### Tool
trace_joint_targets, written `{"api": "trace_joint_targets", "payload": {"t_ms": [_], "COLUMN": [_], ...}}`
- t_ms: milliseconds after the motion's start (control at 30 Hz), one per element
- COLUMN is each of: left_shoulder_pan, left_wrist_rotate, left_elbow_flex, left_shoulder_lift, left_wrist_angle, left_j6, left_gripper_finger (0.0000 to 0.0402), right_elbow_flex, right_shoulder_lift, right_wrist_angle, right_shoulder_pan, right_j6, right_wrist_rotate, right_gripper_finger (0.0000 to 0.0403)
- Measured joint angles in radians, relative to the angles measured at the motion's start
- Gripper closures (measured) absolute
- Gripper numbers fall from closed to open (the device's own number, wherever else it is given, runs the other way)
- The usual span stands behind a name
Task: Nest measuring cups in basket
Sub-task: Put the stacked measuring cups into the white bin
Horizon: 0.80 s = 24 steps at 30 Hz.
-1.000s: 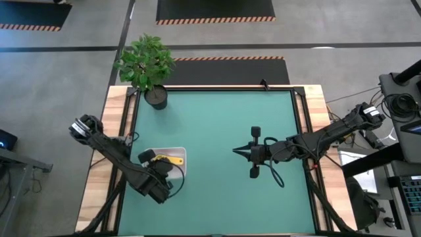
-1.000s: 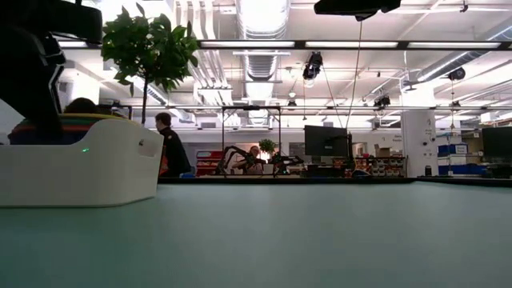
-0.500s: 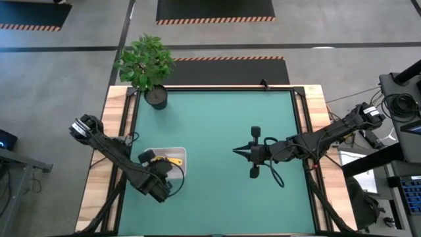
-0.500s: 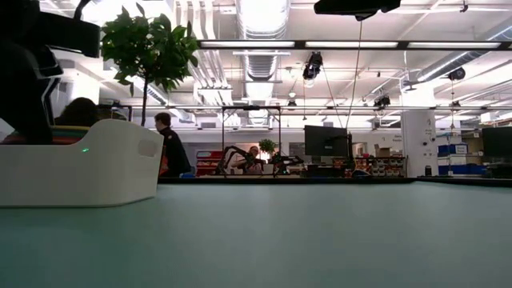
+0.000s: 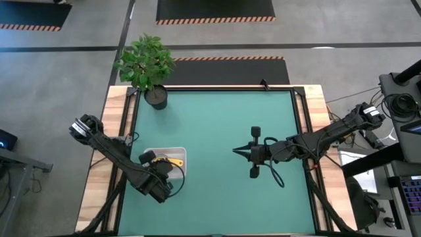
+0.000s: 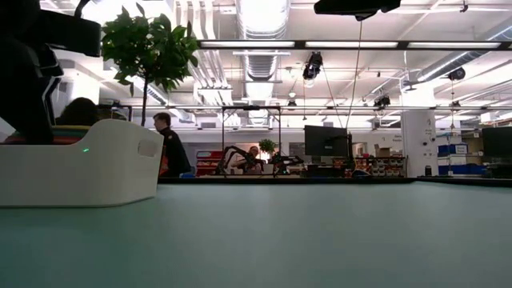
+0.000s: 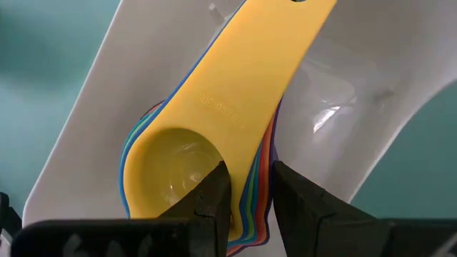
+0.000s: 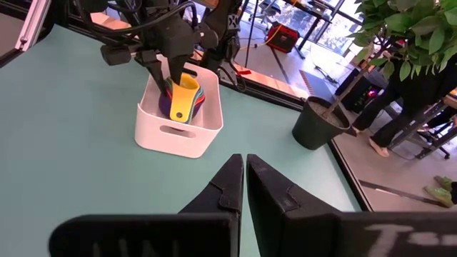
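Honestly nothing readable here. The yellow measuring cup point(image 7: 235, 107) has faint embossed lettering along its handle, but it's too small and blurry to make out any of it.

Open green mat point(image 5: 217, 125) mid-table; plant pot point(image 5: 156, 97) at far-left corner.

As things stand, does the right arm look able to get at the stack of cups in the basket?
Probably not yet: the left gripper sits over the basket, its fingers astride the yellow cup's rim, covering the stack. The right gripper waits shut at mid-table.
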Motion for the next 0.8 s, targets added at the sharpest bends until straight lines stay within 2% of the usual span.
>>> {"api": "trace_joint_targets", "payload": {"t_ms": [800], "left_shoulder_pan": [0.0], "left_wrist_rotate": [-0.022], "left_elbow_flex": [0.0], "left_shoulder_lift": [0.0], "left_wrist_angle": [0.0], "left_j6": [-0.017], "left_gripper_finger": [0.0318], "right_elbow_flex": [0.0], "right_shoulder_lift": [0.0], "right_wrist_angle": [0.0], "right_shoulder_pan": [0.0], "right_j6": [0.0], "right_wrist_rotate": [0.0], "right_gripper_finger": [0.0394]}}
